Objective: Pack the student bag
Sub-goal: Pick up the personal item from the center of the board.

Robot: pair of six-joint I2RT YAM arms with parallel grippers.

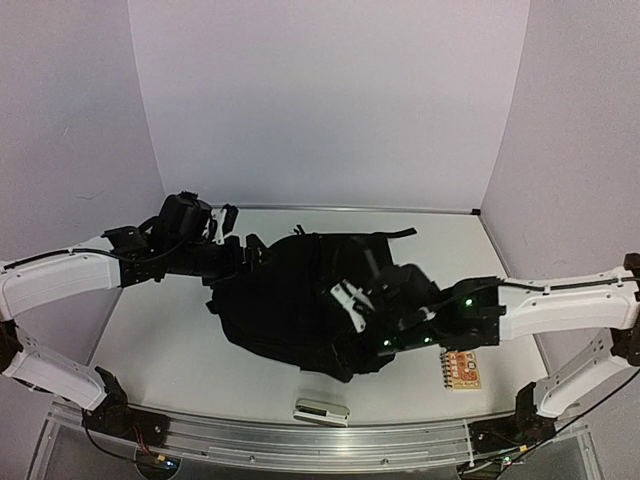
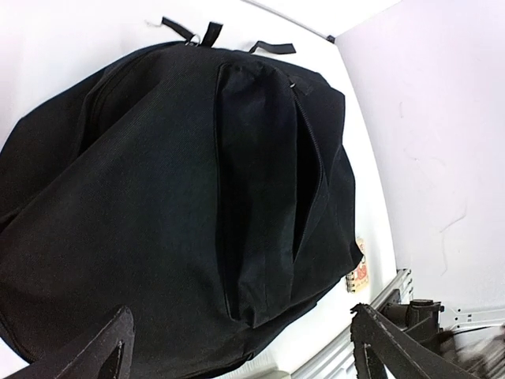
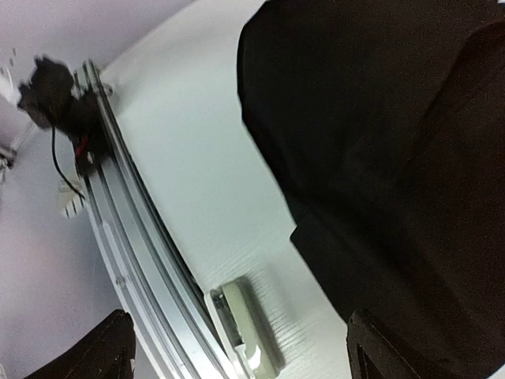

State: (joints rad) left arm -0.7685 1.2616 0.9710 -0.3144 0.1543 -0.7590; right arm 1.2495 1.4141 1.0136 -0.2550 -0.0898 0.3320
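The student bag (image 3: 379, 142) lies near a pale case (image 3: 245, 324) beside the rail (image 3: 134, 237).

Robot lab cell: plain white walls (image 1: 320, 100) enclosing white table (image 1: 180, 350), aluminium mounting rail (image 1: 300, 437).

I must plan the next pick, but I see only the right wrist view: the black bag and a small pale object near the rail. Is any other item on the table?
Observer: Yes, a small spiral notebook lies on the table, on the right side of the student bag.
Operator: Is any pocket open?
Observer: The left wrist view shows the front pocket gaping along its zipper.
Operator: And the left claw?
Observer: The left claw is open, facing the bag, holding nothing.
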